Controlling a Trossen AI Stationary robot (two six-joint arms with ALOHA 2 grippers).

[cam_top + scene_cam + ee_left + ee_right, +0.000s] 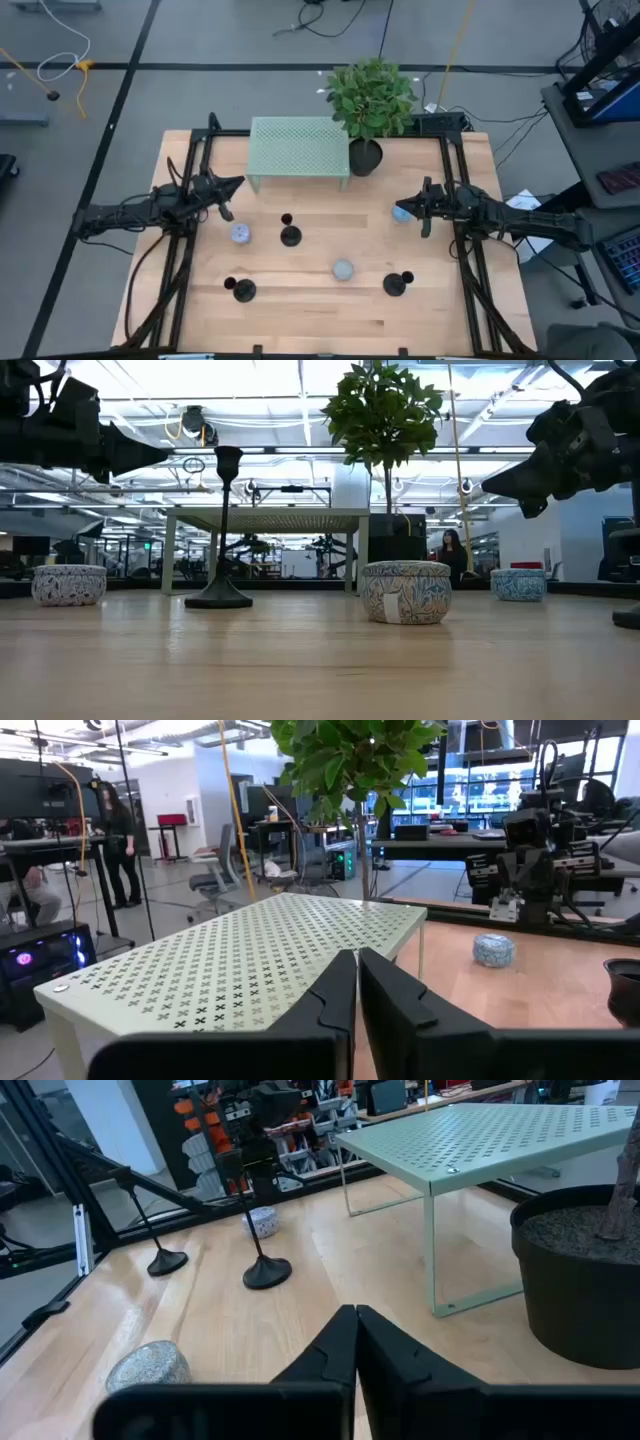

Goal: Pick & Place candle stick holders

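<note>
Three black candle stick holders [290,233] stand apart across the wooden counter [300,305] while the left gripper [232,187] and right gripper [412,205] hover above with fingers clenched, grasping nothing.

Three black candle stick holders [290,234] [243,290] [396,284], upright, well apart

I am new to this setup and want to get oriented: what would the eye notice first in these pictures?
The leafy plant in its black pot stands out at the table's far edge, beside the pale green perforated stand. Three black holders stand on the wood among small patterned tins. The left tool and right tool wait shut at the sides.
</note>
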